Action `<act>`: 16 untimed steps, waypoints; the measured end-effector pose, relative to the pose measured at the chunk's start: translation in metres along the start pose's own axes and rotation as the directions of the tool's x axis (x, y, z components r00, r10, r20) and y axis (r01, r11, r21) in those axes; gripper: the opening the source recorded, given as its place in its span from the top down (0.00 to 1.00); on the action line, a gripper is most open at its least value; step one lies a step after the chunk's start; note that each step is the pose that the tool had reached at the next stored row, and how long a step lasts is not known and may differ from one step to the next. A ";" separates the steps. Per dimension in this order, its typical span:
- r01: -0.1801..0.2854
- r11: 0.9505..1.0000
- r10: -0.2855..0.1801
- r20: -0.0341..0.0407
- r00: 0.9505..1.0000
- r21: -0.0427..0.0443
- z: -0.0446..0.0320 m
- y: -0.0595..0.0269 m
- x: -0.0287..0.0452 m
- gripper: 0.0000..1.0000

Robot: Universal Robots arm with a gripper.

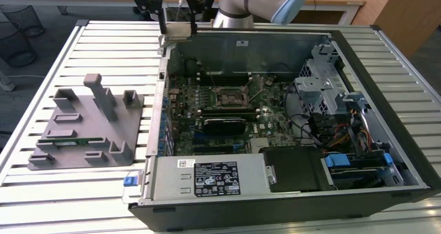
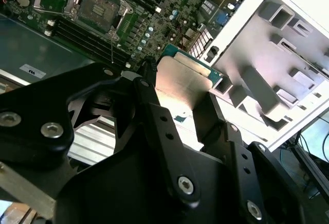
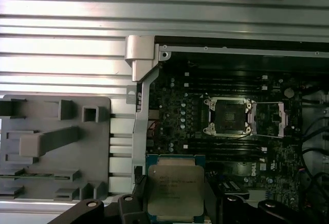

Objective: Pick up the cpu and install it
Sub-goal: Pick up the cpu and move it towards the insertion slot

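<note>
Now the hand (image 2: 181, 98) is closed on the cpu (image 2: 180, 82). Its two black fingers (image 2: 154, 113) press on opposite edges of the chip and hold it in the air, shiny metal top facing the first wrist view.

In the exterior view the chip hangs above the corner of the open computer case (image 1: 276, 50) that lies toward the exterior view's left, close to the surface's (image 1: 103, 43) back edge. It is over the case's rim, not yet over the middle of the motherboard (image 1: 272, 107).

The socket (image 3: 229, 116) lies inside the case, on the board well apart from the chip. Seen from the exterior view, it is off toward the right and nearer the front of the case than the hand. It looks empty, with its metal frame swung open to one side, so I judge the cpu is picked up but not installed.

In the first wrist view the chip's edges run roughly square with the socket's edges, and it lies about level with the board.

The grey holder (image 1: 82, 136) sits on the surface beside the case, at the exterior view's left, with a memory stick (image 1: 72, 141) in it.
</note>
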State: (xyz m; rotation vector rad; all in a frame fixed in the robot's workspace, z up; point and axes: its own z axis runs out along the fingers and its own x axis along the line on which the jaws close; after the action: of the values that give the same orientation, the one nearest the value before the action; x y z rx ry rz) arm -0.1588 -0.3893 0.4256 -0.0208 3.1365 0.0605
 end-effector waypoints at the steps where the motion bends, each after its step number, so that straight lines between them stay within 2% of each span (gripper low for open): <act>1: 0.000 1.000 0.000 0.000 1.000 0.000 0.0000 0.0000 -0.0005 0.47; 16: 0.000 1.000 0.000 0.000 1.000 0.000 0.0004 -0.0001 -0.0068 0.47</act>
State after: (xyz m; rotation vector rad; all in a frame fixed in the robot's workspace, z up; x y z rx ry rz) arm -0.1520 -0.3892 0.4252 -0.0208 3.1366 0.0604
